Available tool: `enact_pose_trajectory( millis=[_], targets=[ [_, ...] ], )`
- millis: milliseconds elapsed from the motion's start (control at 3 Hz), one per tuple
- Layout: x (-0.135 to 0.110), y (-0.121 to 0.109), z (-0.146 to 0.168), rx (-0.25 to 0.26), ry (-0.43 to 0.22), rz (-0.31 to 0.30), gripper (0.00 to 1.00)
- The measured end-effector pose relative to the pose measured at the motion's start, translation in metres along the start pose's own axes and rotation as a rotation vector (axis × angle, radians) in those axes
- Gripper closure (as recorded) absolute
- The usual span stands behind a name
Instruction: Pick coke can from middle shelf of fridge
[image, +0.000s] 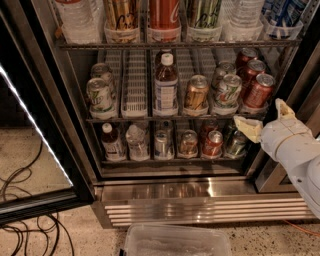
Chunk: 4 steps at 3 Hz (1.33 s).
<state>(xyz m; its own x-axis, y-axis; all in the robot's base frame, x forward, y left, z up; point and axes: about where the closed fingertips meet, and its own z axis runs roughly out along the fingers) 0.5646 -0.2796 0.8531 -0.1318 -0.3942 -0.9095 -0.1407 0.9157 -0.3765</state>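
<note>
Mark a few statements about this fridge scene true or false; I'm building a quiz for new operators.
1. The front red aluminium coke can stands at the right end of the dark wire middle shelf. True.
2. The pale two-finger tool is shut on that can. False: it is open and holds nothing, just below and to the right of the can.
3. The fridge's black-framed glass door is closed. False: it stands open at the left.
4. A brown white-capped bottle stands in the middle shelf's centre lane. True.
</note>
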Motion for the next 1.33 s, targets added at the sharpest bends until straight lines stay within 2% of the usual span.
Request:
enact_pose_trajectory(
  millis=[667,1000,1333],
  targets=[
    [0.004,-0.007,0.011,0.017,-0.008,0.003,0.35],
    [0.009,-0.02,0.034,0.054,-0.04,0.02,0.38],
    [0.01,-0.022,0.038,0.058,-0.045,0.025,0.37]
  ],
)
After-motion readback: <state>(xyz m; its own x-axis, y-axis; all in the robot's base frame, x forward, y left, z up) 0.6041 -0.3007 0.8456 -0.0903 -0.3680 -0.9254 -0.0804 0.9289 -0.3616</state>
